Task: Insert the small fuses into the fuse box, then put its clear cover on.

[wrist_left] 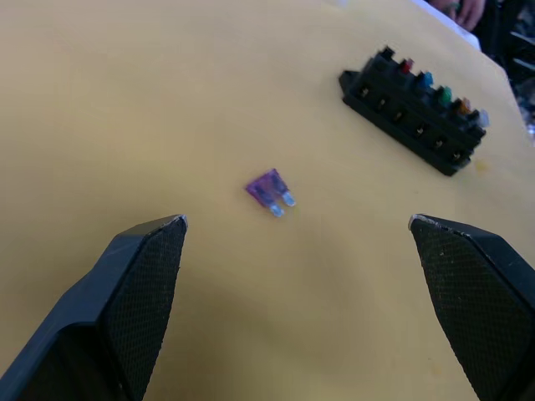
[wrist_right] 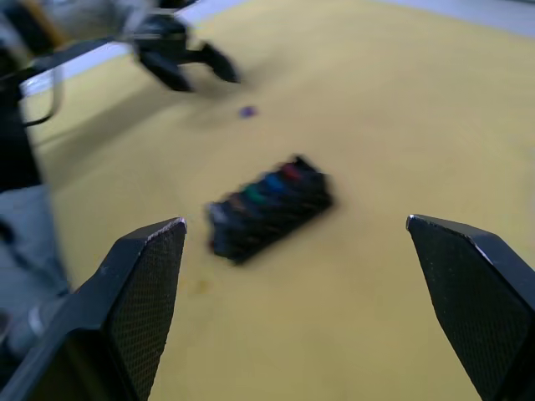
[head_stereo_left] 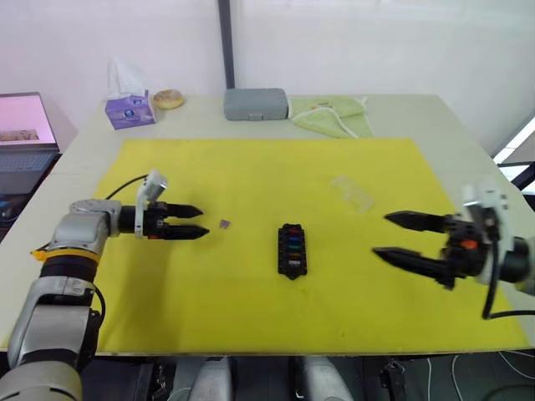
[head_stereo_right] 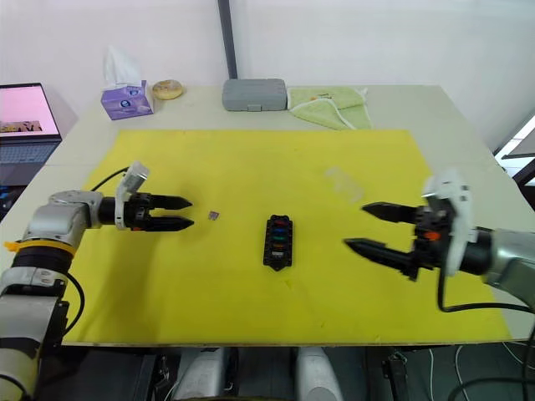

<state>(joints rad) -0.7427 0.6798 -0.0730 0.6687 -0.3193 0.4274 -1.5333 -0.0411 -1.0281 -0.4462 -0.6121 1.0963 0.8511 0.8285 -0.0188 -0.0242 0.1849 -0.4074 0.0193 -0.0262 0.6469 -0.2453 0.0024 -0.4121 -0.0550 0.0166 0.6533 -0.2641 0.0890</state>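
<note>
Left wrist view: left tool (wrist_left: 297,230) gapes wide over purple fuse (wrist_left: 270,191), touching nothing; right tool (head_stereo_left: 393,236) wide, empty

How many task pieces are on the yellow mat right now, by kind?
Small coloured fuses seated in the box: 5
Loose small purple fuse: 1
Black plastic fuse box: 1
Clear plastic cover: 1
Total: 8

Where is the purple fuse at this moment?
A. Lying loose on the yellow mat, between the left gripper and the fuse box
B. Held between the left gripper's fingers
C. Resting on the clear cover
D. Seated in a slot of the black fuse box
A: the purple fuse lies alone on the yellow mat, apart from the open left gripper and the fuse box.
</note>
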